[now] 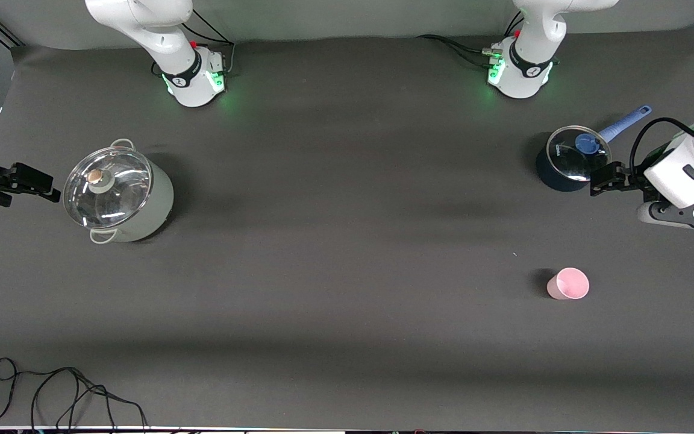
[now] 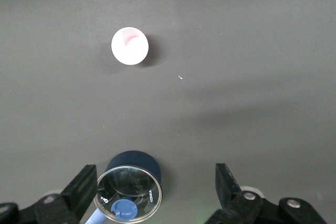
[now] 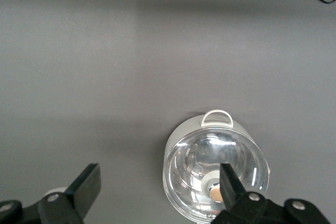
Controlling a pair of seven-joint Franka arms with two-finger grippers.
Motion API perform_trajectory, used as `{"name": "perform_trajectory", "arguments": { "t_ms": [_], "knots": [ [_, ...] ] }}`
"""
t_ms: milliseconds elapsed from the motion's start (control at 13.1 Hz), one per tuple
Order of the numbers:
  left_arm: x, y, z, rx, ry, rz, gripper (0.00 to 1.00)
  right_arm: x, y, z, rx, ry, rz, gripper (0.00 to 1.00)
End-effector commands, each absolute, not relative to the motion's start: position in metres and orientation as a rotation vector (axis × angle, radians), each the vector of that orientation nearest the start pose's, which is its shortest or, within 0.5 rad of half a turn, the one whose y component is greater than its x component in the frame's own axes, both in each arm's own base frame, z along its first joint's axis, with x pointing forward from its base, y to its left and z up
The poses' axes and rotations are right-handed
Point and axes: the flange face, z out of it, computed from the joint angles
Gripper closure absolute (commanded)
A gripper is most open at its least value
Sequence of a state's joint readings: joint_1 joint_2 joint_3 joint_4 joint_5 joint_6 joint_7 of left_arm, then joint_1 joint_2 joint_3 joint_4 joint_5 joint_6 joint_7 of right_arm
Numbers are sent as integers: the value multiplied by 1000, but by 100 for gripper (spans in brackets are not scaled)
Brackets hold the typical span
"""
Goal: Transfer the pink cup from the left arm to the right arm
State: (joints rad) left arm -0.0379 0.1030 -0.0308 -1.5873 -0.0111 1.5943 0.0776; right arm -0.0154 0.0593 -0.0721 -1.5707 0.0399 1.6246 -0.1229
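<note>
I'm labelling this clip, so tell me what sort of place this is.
Most likely a robotics lab bench, not a kitchen: a table under plain dark cloth with two arm bases bolted along it, loose cables at its edge, and only a pink cup and two lidded pots set out as props.

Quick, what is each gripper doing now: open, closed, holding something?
Left gripper: open, holding nothing, over the blue pot.
Right gripper: open, holding nothing, beside the grey pot.
Pink cup: on the table, untouched.
</note>
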Motion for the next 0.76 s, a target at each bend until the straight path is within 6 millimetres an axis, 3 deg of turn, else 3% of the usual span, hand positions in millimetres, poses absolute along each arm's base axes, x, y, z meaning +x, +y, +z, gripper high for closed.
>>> {"name": "perform_trajectory", "arguments": {
  "t_ms": [0,687],
  "knots": [
    [578,-38,563,-3137,224,128,0,575,-46,599,-3119,-37,4,0],
    [578,-33,562,-3134,291,137,0,574,-46,598,-3119,-39,6,0]
  ]
}}
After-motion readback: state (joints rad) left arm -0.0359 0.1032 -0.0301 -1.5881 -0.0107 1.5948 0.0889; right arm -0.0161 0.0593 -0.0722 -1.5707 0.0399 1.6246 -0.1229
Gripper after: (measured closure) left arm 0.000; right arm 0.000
